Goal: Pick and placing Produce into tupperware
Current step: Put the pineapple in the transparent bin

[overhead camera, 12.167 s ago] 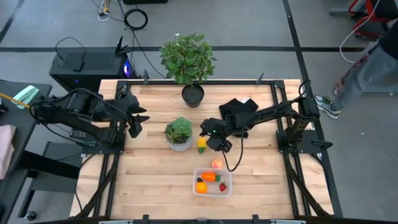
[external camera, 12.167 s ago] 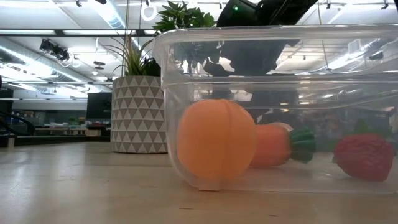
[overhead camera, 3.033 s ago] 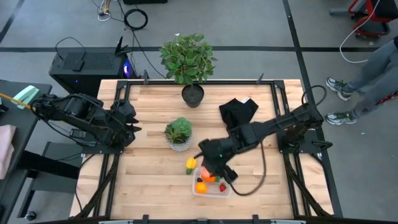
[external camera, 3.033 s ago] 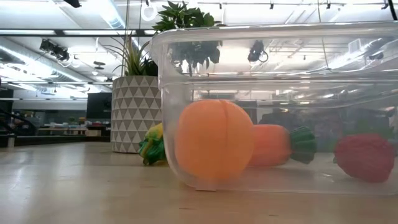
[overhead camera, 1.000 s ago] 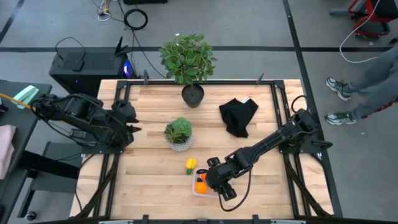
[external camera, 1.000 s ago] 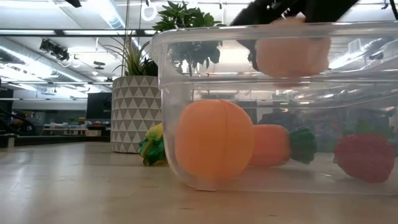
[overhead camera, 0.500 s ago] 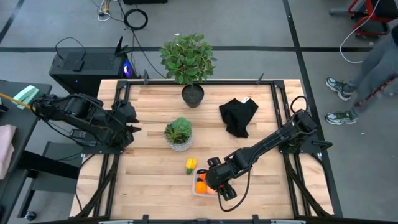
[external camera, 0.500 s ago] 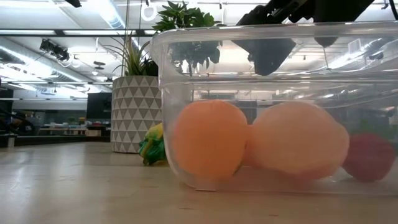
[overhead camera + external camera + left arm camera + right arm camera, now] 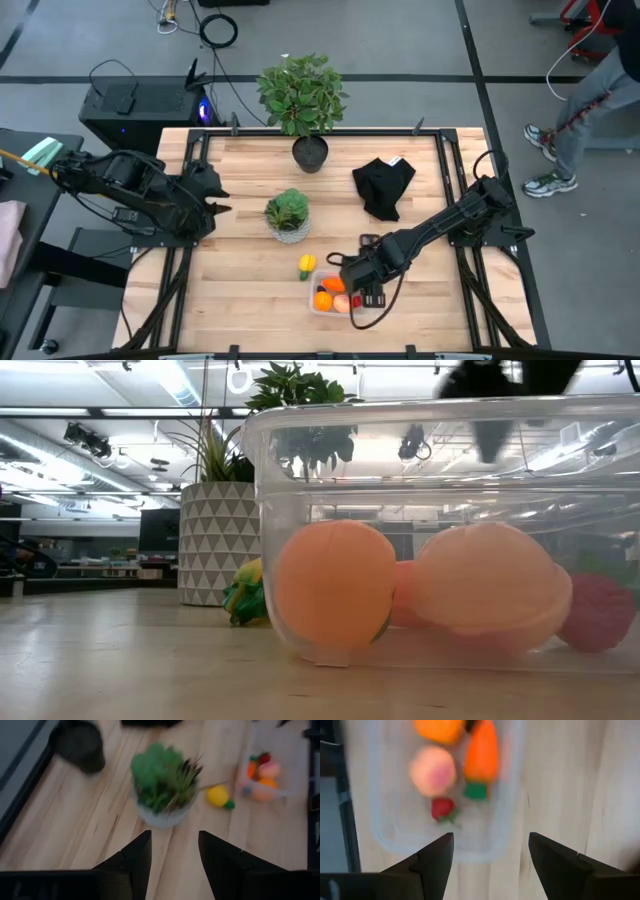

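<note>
Now my right gripper [image 9: 490,852] hangs just above the tupperware [image 9: 341,297], its jaws partly open and holding nothing. Directly beneath me, inside the container, lie the peach-coloured piece [image 9: 433,770], the orange carrot [image 9: 482,756], the orange ball [image 9: 441,727] and the small red strawberry [image 9: 442,808].

What remains outside is the yellow piece [image 9: 307,265]. It sits on the wood just beside the tupperware's outer wall, off to my left-hand side and a little toward the white pot [image 9: 288,232], which stands just beyond it. I judge that the next reach is my left gripper's, in from the table's left edge toward that piece, with the pot close behind it as the thing to avoid brushing.

The piece looks short and rounded with a small green end; I cannot tell its long axis well enough from here to choose a wrist turn.

My left gripper [image 9: 172,852] is setting off, well apart at the table's left edge, fingers parted and empty, facing the pot. My right gripper is far nearer the yellow piece, but I take the left one.
</note>
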You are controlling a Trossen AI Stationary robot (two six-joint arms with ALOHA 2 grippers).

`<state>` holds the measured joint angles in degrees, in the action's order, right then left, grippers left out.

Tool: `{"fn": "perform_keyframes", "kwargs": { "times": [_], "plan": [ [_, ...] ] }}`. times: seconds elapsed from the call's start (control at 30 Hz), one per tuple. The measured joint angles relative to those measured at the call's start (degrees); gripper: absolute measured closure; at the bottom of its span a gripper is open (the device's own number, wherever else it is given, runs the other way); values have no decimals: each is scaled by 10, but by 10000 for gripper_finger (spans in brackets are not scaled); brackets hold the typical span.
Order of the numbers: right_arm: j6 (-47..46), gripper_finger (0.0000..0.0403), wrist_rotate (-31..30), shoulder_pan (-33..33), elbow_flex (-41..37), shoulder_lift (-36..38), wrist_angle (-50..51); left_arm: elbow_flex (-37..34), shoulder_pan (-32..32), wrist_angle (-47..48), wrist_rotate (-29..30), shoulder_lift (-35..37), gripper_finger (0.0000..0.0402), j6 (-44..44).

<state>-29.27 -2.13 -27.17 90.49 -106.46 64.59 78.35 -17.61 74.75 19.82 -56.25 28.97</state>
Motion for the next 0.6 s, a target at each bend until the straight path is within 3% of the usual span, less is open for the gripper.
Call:
{"fn": "perform_keyframes", "kwargs": {
  "times": [0.13, 0.3, 0.47, 0.6],
  "plan": [
    [-120, 142, -2, -15, -30, 11, 30, 0, 0, -75, 0, -1, 232, -115],
    [-255, 142, -2, -47, -58, 17, 27, 0, 0, -178, -25, -15, 232, -328],
    [-387, 144, -2, -81, -68, 17, 1, 0, 6, -255, -152, -52, 232, -499],
    [-473, 144, -2, -104, -68, 17, -41, 0, 22, -264, -241, -105, 232, -548]
  ]
}}
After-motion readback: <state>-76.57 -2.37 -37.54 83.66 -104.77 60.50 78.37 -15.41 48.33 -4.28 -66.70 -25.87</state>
